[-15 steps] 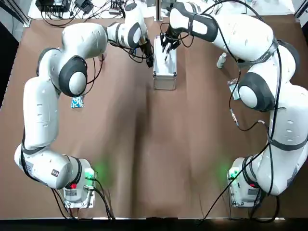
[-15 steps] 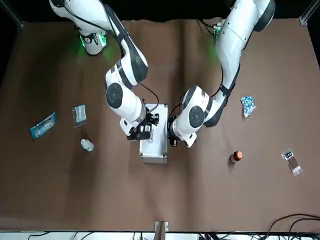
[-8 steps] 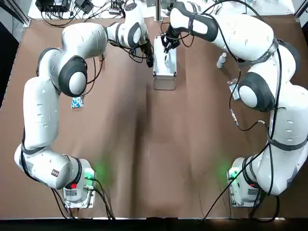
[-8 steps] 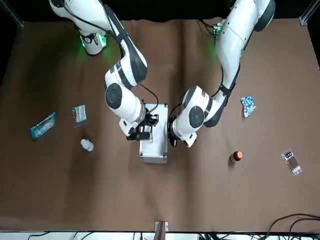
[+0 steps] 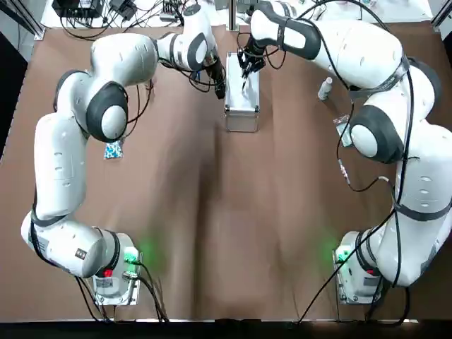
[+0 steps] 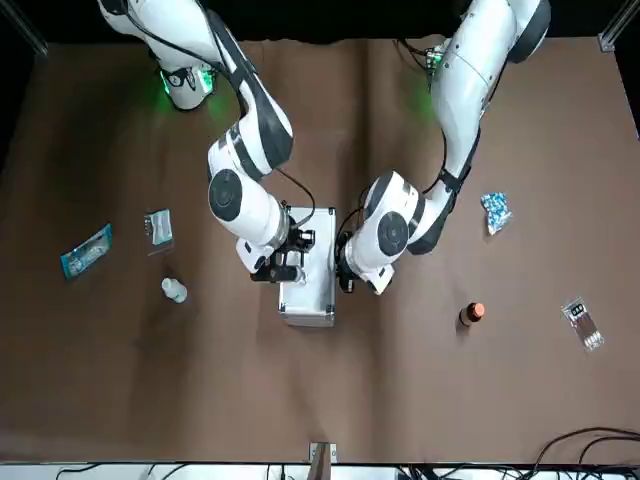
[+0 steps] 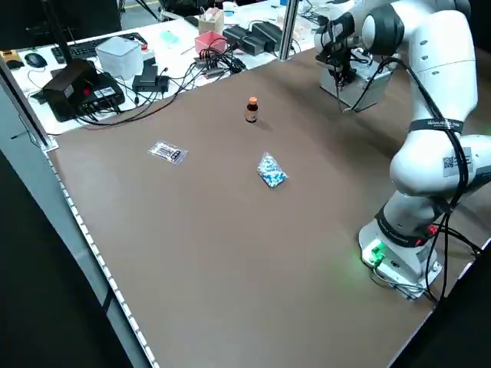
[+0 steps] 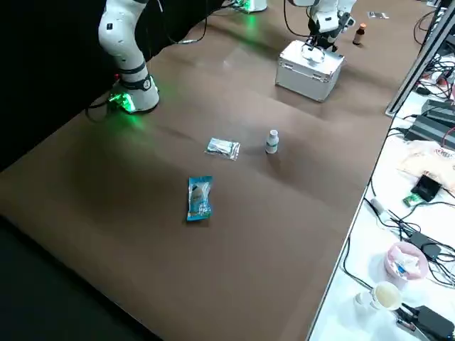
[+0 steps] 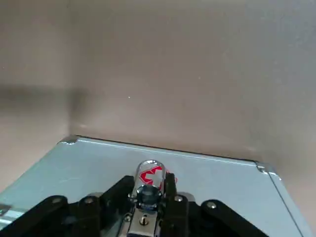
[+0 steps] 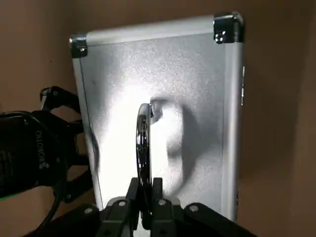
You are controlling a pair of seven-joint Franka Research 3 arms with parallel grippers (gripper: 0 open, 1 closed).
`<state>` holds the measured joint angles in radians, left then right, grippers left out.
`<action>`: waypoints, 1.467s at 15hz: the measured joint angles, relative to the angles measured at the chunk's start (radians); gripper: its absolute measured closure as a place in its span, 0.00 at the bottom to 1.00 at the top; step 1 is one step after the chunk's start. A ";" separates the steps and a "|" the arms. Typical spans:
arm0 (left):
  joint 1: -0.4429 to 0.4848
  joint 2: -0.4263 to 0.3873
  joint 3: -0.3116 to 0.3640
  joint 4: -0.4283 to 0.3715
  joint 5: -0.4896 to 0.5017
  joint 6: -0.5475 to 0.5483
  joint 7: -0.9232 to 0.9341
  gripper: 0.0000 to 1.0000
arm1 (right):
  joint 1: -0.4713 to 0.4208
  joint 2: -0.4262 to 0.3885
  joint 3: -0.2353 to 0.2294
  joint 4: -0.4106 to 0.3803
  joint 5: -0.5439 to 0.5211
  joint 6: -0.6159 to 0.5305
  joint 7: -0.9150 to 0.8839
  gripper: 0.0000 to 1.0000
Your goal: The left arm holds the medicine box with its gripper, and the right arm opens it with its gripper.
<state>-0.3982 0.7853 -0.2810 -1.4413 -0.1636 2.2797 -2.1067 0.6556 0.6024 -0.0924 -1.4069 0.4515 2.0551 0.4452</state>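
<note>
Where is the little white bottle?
In the top view, the white bottle stands on the robot's right side, right of the medicine box, near a clear packet.

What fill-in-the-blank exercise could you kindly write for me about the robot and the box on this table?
1. The right gripper is shut on the ___ of the medicine box.
2. The left gripper is at the box's side, and the box's lid is ___.
3. The orange-capped bottle stands on the robot's ___ side of the box.

Missing words: handle; closed; left.
</note>
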 joint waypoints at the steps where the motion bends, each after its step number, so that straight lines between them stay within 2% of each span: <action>1: 0.000 0.000 0.000 0.000 0.000 0.000 0.000 0.68 | -0.010 0.000 0.000 0.012 0.011 -0.031 0.001 0.87; 7: 0.000 -0.001 0.000 0.001 0.000 0.000 -0.001 0.68 | -0.111 -0.020 0.004 0.041 0.107 -0.195 -0.039 0.87; 11: -0.001 -0.001 0.000 0.001 0.000 0.000 -0.001 0.68 | -0.216 -0.025 0.003 0.040 0.182 -0.344 -0.166 0.87; 15: -0.001 -0.001 0.001 0.001 0.000 0.000 -0.001 0.68 | -0.288 -0.020 0.002 0.000 0.256 -0.392 -0.327 0.87; 16: -0.001 0.000 0.001 0.000 0.000 0.000 -0.001 0.68 | -0.292 -0.017 0.002 -0.004 0.265 -0.387 -0.330 0.83; 18: -0.001 0.000 0.001 0.000 0.000 0.000 -0.001 0.68 | -0.298 -0.002 0.001 -0.005 0.272 -0.377 -0.344 0.65; 20: -0.001 0.000 0.001 0.000 0.000 0.000 -0.001 0.68 | -0.303 0.012 0.000 -0.005 0.274 -0.375 -0.357 0.60; 22: -0.001 0.000 0.001 0.000 0.000 0.000 -0.001 0.68 | -0.306 0.017 0.000 -0.005 0.274 -0.374 -0.360 0.44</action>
<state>-0.3989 0.7849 -0.2802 -1.4410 -0.1635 2.2797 -2.1078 0.3496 0.6193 -0.0928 -1.4117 0.7257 1.6810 0.0855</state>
